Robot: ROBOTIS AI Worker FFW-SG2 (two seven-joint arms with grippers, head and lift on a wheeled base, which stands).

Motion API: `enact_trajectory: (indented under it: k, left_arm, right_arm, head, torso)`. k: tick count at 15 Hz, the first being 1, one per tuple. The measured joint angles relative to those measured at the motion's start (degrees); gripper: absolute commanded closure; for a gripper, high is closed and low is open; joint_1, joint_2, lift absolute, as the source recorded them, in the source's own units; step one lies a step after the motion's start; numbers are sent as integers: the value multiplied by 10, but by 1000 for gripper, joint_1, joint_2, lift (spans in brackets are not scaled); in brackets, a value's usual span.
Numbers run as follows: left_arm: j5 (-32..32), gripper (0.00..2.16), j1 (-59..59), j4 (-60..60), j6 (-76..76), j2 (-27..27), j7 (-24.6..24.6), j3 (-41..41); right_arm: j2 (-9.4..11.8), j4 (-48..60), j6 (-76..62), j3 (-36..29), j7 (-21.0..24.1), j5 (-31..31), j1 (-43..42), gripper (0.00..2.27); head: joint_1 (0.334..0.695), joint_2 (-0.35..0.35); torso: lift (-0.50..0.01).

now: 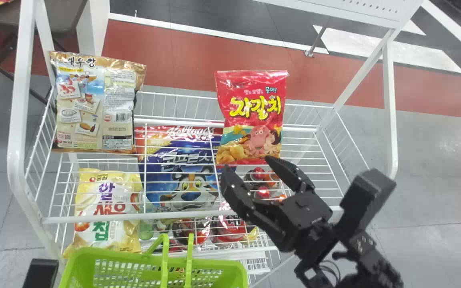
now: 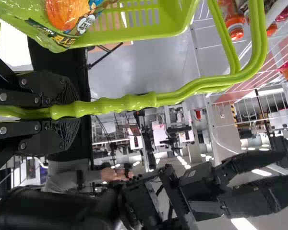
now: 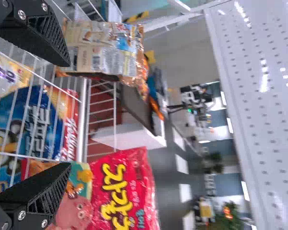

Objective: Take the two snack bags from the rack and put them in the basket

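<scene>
In the head view, a glossy, puffed red snack bag (image 1: 254, 96) with a pink octopus and a crinkled, boxy tan snack bag (image 1: 86, 108) stand on the white wire rack (image 1: 16, 128), the right end effector (image 1: 247, 165) open near the red one's lower edge. In the left wrist view, the left end effector (image 2: 69, 112) grips the bumpy green plastic handles (image 2: 120, 103) of the slotted basket (image 2: 149, 32), which holds a shiny packet (image 2: 69, 13). In the right wrist view, ridged black fingers (image 3: 36, 31) stand apart.

Red bag (image 1: 251, 114) and beige bag (image 1: 94, 104) stand on rack (image 1: 17, 120)
</scene>
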State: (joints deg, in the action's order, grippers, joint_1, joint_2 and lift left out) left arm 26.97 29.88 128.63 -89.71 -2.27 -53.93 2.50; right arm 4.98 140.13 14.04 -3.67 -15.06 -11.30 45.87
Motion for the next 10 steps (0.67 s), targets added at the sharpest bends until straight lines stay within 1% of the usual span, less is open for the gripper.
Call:
enact_trajectory:
  k: [3, 4, 6, 8, 10]
  left_arm:
    - [-1, 1882, 2, -13, 6, 1, -4, -1]
    - [0, 1885, 4, -14, 6, 1, -6, -3]
    - [0, 1882, 6, -15, 6, 1, -10, -10]
    - [1, 1882, 7, -15, 6, 1, -12, -21]
    - [3, 1882, 5, -16, 6, 1, -12, -27]
  right_arm:
    - [10, -34, -185, 64, 74, 63, 81, 60]
    - [15, -34, -205, 78, 81, 72, 101, 63]
    - [25, -14, -188, 88, 83, 78, 142, 73]
    - [28, 10, -162, 84, 88, 75, 179, 80]
    - [28, 23, -164, 73, 95, 69, 206, 80]
  head:
    - [695, -350]
    - [695, -350]
    - [695, -350]
    - [695, -350]
    - [695, -350]
  torso:
    - [-11]
    - [-11]
    - [-11]
    - [-11]
    - [-11]
